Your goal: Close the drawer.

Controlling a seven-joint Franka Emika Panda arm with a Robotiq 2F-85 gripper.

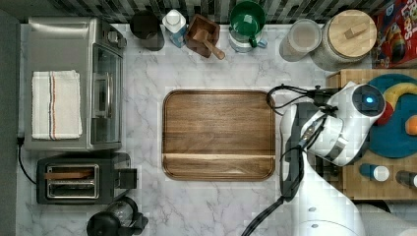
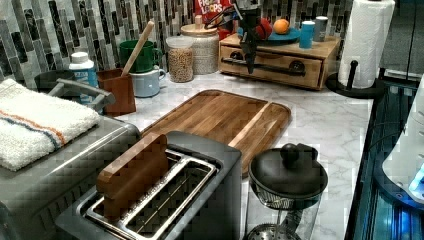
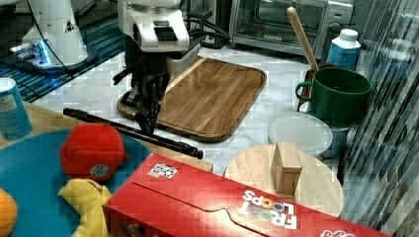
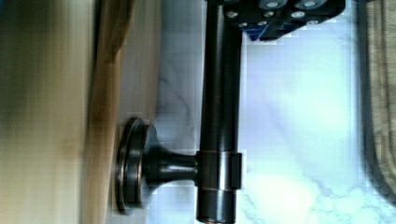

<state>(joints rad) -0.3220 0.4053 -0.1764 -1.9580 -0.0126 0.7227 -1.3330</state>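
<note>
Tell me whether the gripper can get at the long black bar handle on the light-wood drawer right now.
Probably yes. The gripper hangs right at the long black bar handle of the light-wood drawer, and nothing stands between them; the wrist view shows the bar close up.

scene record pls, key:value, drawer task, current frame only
drawer: light-wood front under the box with the blue plate; how far out it stands cannot be judged
handle: long black bar along the drawer front
gripper: pointing down, at the handle
gripper contact: cannot tell
cutting board: bare, on the marble counter, next to the drawer
toaster: far side of the board from the drawer
</note>
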